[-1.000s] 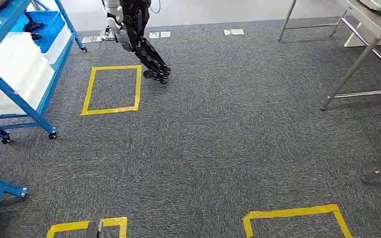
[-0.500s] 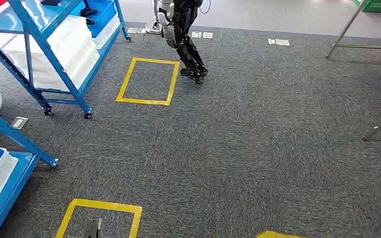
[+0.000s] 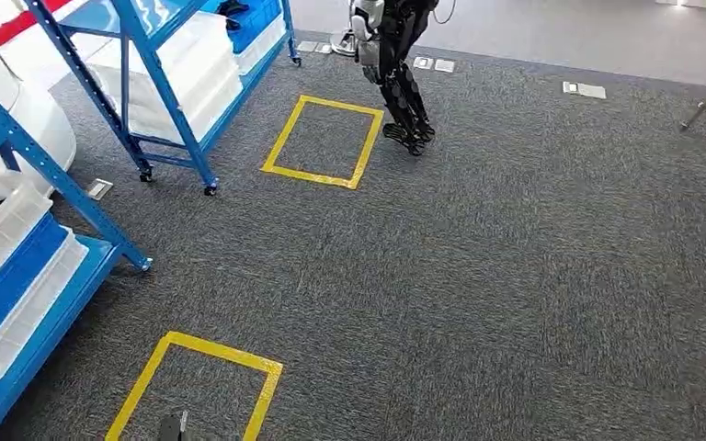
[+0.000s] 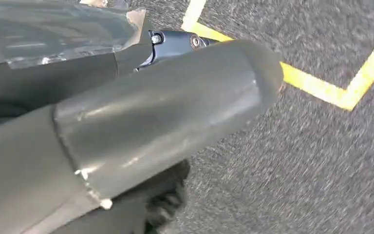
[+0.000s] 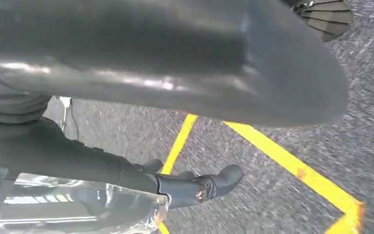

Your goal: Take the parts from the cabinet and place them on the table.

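Parts I can't make out; I judge they sit in the bins [image 3: 193, 78] of the cabinet [image 3: 158, 84] on my left. Probably small, light and rigid, best pinched across the body. My left hand [image 4: 151, 112] and right hand [image 5: 175, 63] hang over carpet [image 3: 515, 276]; I cannot tell their grip.

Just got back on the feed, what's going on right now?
The head view looks down at grey carpet. Blue racks holding white bins stand to the left, and a second humanoid robot stands beside a yellow tape square. The left hand and right hand hang over the carpet. Clear plastic shows by each, but I cannot tell if either holds it.
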`<control>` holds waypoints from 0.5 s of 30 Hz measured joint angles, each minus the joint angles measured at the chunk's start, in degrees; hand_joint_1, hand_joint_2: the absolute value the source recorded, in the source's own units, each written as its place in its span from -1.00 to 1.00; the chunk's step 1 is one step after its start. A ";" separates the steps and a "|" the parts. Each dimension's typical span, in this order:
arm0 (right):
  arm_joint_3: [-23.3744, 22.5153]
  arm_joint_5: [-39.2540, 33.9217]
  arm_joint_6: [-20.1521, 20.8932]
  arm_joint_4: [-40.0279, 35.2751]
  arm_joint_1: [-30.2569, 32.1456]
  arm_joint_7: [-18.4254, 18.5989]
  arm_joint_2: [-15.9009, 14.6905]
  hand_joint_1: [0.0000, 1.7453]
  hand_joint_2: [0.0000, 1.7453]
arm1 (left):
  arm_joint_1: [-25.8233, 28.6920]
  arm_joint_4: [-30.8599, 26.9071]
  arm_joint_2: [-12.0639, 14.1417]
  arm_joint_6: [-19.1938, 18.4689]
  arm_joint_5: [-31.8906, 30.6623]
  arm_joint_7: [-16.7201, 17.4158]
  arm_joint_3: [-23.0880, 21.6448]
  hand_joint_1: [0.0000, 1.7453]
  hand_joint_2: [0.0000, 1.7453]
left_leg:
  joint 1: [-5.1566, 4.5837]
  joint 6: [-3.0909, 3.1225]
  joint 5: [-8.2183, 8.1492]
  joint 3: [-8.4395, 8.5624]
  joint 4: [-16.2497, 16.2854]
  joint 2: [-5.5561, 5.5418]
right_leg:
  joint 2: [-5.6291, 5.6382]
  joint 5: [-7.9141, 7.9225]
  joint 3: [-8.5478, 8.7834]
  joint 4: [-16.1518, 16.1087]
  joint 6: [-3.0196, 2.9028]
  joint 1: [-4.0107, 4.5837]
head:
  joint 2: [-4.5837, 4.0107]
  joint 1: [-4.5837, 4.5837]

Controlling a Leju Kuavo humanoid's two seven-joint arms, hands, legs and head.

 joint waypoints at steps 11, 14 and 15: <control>0.02 0.50 0.13 0.04 0.33 0.11 -0.02 -1.00 -1.00 | -0.14 0.04 -0.57 1.03 1.18 -0.06 0.72 -1.00 -1.00 | 0.59 2.04 0.93 0.63 -1.91 -8.87 | 5.15 -7.12 -9.29 19.18 0.98 -0.49 | 0.00 0.37; 0.02 0.55 0.13 0.04 0.11 0.11 -0.11 -1.00 -1.00 | -0.18 0.04 -0.63 1.05 1.20 -0.06 1.03 -1.00 -1.00 | 1.10 1.52 0.79 0.61 -1.20 -11.38 | 6.53 -0.99 -3.60 6.11 3.34 -1.50 | 0.00 0.39; 0.02 0.61 0.13 0.04 0.14 0.11 -0.09 -1.00 -1.00 | -0.20 0.04 -0.61 1.11 1.20 -0.06 1.14 -1.00 -1.00 | 1.11 0.96 0.74 0.33 -0.99 -12.15 | 10.03 0.15 -1.75 1.81 3.90 -2.30 | 0.00 0.76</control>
